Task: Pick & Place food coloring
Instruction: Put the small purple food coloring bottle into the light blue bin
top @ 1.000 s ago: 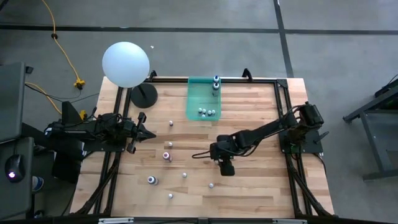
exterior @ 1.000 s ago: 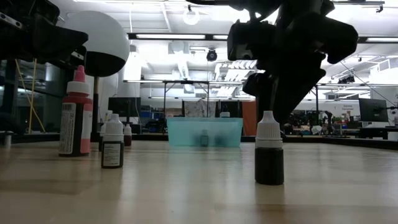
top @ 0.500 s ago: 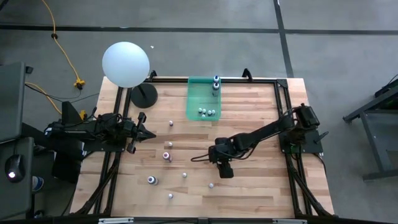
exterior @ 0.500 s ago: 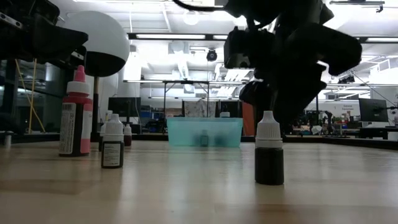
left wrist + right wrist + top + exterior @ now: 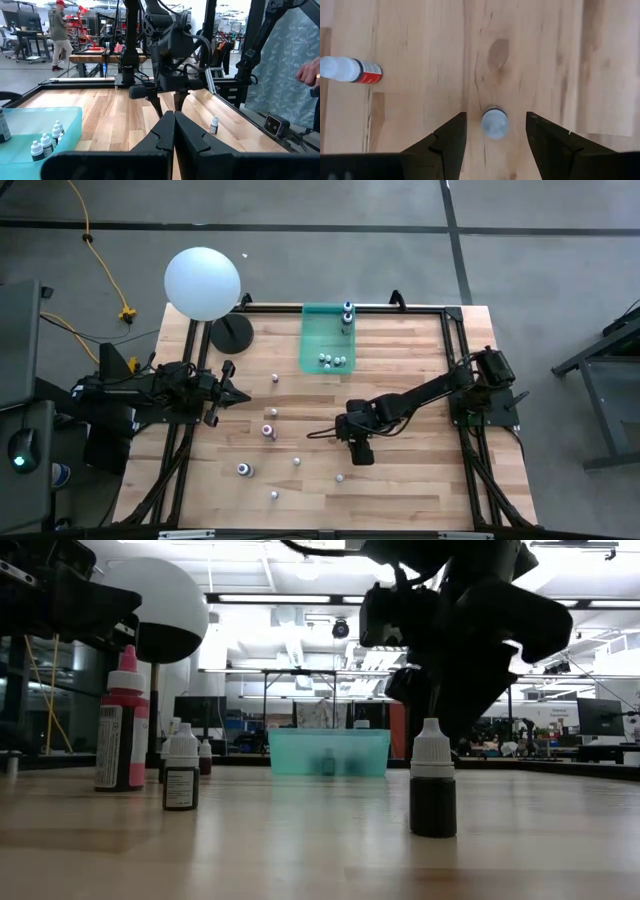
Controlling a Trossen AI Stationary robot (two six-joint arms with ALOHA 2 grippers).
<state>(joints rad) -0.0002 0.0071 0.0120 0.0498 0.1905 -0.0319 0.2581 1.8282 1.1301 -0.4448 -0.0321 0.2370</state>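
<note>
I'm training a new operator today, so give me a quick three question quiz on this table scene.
1. True or false: the right hand is open above an upright dropper bottle.
2. The teal bin holds: A) no bottles B) several bottles C) the white ball.
3. Which arm waits at the table's edge?

Key: 1 true. 2 B. 3 The left arm; its left hand is shut.
</note>
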